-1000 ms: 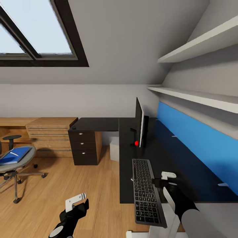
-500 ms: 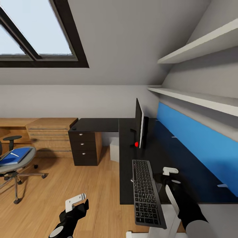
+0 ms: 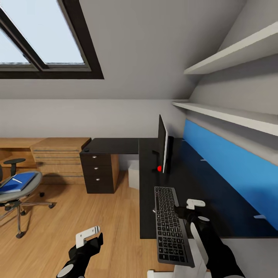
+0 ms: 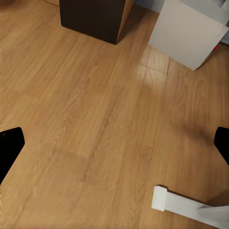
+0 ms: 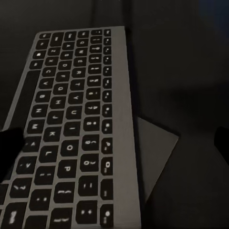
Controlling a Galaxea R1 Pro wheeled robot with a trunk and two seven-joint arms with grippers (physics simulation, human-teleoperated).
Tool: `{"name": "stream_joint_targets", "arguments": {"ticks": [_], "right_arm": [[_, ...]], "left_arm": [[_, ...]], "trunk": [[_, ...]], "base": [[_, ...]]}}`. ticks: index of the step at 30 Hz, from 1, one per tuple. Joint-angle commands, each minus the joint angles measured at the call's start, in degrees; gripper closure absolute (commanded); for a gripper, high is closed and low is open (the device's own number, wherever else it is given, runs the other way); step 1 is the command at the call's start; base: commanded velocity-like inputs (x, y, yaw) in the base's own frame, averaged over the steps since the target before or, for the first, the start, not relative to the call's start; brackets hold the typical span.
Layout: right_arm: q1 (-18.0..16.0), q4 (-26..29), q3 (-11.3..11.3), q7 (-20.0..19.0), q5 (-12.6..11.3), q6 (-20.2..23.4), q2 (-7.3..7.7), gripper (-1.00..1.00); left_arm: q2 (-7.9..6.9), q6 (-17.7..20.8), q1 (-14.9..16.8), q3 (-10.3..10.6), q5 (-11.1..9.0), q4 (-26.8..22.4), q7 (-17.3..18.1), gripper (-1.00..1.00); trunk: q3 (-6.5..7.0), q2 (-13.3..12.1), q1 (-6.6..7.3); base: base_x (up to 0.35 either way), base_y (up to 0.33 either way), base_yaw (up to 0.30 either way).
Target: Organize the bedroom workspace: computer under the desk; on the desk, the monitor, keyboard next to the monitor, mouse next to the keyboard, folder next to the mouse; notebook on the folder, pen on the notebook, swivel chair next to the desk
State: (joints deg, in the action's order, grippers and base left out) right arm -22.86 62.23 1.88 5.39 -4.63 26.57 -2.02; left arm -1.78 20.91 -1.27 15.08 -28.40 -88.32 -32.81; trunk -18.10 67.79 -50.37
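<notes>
Over the keyboard (image 3: pixel 171 226) on the desk (image 3: pixel 200 181), right hand (image 3: pixel 184 210) open; left hand (image 3: pixel 90 236) spread apart.

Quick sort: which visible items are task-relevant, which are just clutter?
Task items: keyboard, monitor, desk, computer, swivel chair, folder, pen.

Background: wooden drawer chest, wall shelves, skylight.
</notes>
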Motion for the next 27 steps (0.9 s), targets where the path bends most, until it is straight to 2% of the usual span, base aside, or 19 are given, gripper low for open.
{"name": "stream_joint_targets", "arguments": {"ticks": [1,6,14,27], "right_arm": [[0.0,0.1,0.0,0.3,-0.5,0.2,-0.07,-1.0],[0.1,0.4,0.0,0.3,-0.8,-0.2,-0.36,-1.0],[0.1,0.6,0.1,0.2,-1.1,-0.4,-0.96,-1.0],[0.1,0.5,0.0,0.2,-1.3,-0.5,-1.05,-1.0]], "left_arm": [[-0.15,0.1,0.0,0.1,-0.4,-0.1,-0.4,-1.0],[-0.5,0.1,0.0,0.1,-0.4,-0.1,-0.4,-1.0],[-0.6,0.1,0.0,0.1,-0.4,-0.1,-0.4,-1.0],[-0.6,0.1,0.0,0.1,-0.3,-0.1,-0.4,-1.0]], "trunk": [[-0.06,0.0,-0.01],[-0.06,0.0,-0.01],[-0.06,0.0,-0.01],[-0.06,0.0,-0.01]], "base": [[-0.02,0.0,0.0],[-0.163,0.0,0.0],[-0.315,0.007,0.0],[-0.335,0.133,0.0]]}}
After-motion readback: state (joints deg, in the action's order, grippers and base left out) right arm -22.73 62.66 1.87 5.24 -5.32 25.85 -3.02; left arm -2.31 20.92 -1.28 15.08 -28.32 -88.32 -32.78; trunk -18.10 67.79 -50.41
